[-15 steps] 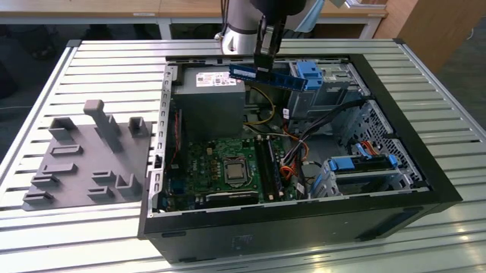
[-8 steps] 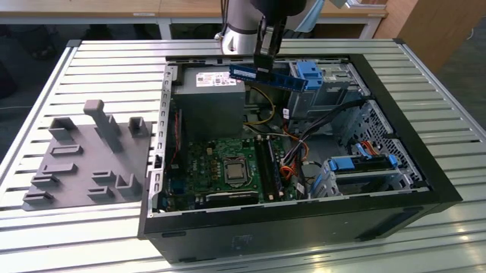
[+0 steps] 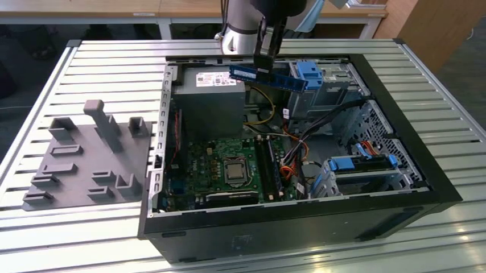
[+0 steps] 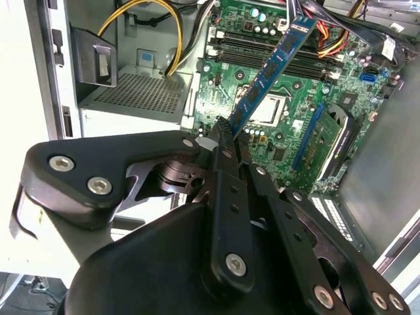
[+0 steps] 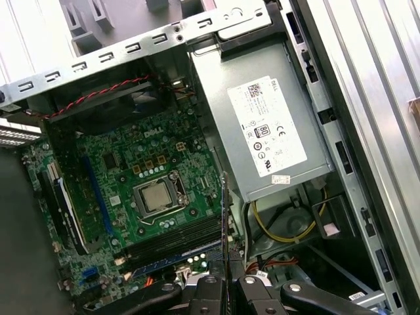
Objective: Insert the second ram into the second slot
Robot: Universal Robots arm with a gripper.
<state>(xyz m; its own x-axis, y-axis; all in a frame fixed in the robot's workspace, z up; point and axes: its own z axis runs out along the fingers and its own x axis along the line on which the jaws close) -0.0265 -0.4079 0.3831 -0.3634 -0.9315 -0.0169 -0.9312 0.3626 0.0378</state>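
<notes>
My gripper [image 3: 266, 63] is shut on the second ram [image 3: 270, 78], a thin blue circuit-board stick. It hangs above the back of the open computer case [image 3: 395, 148], gripped near its middle in the exterior view. In the second wrist view the stick [image 4: 269, 72] slants away from the gripper [image 4: 223, 136] over the green motherboard [image 4: 341, 98]. In the first wrist view the stick [image 5: 224, 223] shows edge-on above the gripper [image 5: 226, 283]. The dark memory slots [image 3: 266, 165] [image 5: 174, 241] lie well below it, beside the processor [image 3: 231, 169]. I cannot tell which one is the second slot.
A grey power supply [image 3: 209, 99] fills the case's back corner at the exterior view's left. Bright-blue drive-bay brackets [image 3: 308, 71] [image 3: 357, 164] and loose cables [image 3: 304, 136] sit on the exterior view's right. A grey fixture plate [image 3: 83, 159] lies on the slatted table [image 3: 114, 62].
</notes>
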